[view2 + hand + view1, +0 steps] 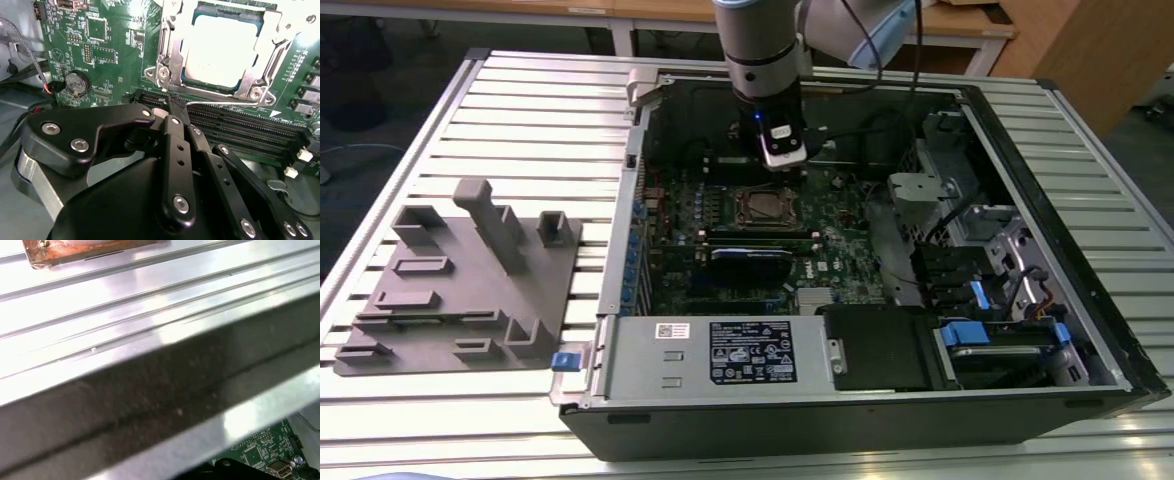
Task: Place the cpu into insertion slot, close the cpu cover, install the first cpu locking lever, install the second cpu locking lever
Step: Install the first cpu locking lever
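So, the cpu (220, 47) sits in the insertion slot (230, 11) with the cpu cover (171, 47) down over it. Your gripper (170, 106) is pinched together and empty, right beside the wire locking lever (225, 103). Press it steadily and stay off the memory slots (240, 127).

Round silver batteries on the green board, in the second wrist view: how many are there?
1. The coin battery sits on the motherboard, apart from the cpu cover. The gripper hides part of the board, so others may be hidden.
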Tool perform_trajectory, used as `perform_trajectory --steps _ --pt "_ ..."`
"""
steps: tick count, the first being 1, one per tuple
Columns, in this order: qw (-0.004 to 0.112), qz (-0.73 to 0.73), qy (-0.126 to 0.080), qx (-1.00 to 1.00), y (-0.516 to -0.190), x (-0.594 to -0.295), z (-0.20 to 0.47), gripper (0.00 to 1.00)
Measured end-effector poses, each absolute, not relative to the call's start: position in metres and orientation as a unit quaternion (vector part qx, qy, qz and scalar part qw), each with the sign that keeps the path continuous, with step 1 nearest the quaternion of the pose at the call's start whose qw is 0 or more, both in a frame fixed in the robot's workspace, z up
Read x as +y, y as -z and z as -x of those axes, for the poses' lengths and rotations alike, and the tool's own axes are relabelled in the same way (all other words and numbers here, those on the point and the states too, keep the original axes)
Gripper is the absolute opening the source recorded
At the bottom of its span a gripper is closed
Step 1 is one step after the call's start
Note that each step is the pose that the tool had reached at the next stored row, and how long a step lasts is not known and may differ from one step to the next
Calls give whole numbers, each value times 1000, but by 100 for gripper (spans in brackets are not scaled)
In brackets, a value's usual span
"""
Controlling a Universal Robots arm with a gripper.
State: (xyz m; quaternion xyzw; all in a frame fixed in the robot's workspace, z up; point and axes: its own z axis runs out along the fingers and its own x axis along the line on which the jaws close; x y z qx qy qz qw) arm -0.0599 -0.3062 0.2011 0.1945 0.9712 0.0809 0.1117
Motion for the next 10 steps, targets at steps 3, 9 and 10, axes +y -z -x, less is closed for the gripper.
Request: perform_trajectory --steps 3,9,10 --pt "112 -197 -82 971 -201 -305 61 11" --pt "114 -202 -82 969 -201 -305 64 11" --pt "115 -202 -82 969 -201 -305 65 11"
